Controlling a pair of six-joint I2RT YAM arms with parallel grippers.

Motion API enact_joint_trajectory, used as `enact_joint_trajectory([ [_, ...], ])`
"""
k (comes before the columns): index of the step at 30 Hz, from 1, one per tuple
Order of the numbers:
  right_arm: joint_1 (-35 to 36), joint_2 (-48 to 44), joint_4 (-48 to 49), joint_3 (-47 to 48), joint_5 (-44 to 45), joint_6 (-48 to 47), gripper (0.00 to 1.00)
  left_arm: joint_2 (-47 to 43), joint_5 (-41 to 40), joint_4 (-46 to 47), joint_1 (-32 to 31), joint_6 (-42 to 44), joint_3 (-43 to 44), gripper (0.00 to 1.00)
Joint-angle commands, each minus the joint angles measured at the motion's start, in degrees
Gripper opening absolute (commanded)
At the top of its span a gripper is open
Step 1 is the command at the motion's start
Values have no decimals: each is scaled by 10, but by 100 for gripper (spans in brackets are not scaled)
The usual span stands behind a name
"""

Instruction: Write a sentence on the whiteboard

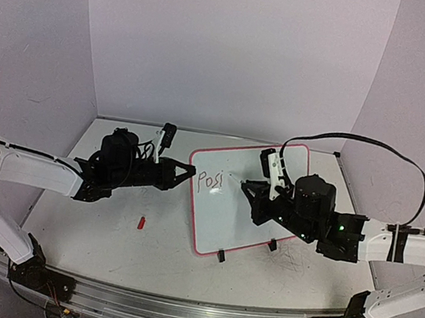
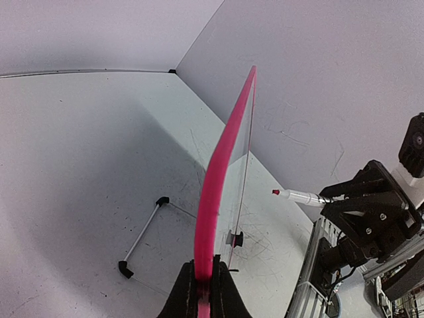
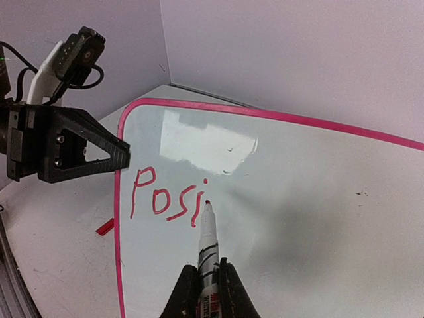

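The whiteboard [image 1: 256,213] sits at the middle of the tabletop [image 1: 92,229], a little right of centre. Its pink-red frame is turned so that one corner points to the far right. Two small black clip feet [image 1: 221,256] sit on its near edge, against the tabletop.

The left gripper [image 2: 204,286] reaches in from the left, and its fingers [image 2: 185,295] are pinched tight on the left edge of the frame. In the left wrist view that edge runs away from them as a pink strip.

The right gripper [image 3: 207,281] comes in from the right over the board, its fingers closed around a white marker [image 3: 208,242] with black bands. The marker's red tip is clear of the board's surface, just right of the lettering.

The sentence [image 3: 165,199] so far reads "Posi" in thin red strokes. It lies in the upper left part of the board, near the edge that the left fingers hold.

A small red cap [image 1: 141,222] lies on the tabletop left of the board, apart from it and nearer than the left gripper.
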Motion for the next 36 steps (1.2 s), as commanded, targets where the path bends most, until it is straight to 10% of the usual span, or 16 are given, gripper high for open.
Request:
enact_joint_trajectory([
  [1,-5,4,12,7,19,-34,0,-23,-18,11,5,8,1,0],
  [36,-9,39,26,18,26,-45,0,-22,-37,-4,4,5,7,0],
])
